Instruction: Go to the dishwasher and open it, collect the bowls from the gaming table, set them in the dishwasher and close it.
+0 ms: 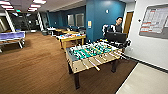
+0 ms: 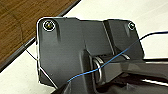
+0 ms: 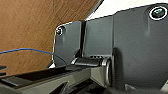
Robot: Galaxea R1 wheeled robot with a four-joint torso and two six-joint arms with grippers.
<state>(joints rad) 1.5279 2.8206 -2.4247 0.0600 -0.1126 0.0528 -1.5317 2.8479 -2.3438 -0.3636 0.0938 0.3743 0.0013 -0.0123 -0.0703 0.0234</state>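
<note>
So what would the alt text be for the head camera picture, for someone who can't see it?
A table-football table with a green field and rods stands on brown wood-look flooring in an office lounge with dark blue walls. A person stands behind it beside a black monitor, and a yellow-framed table sits further back. A white wall with a notice board runs along the right.

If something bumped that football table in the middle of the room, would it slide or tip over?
Probably neither. The table-football table looks heavy: a thick wooden cabinet on four stout dark legs set wide at its corners. The carpet beneath it would likely resist sliding. Its rods seem likelier to shift than the table.
</note>
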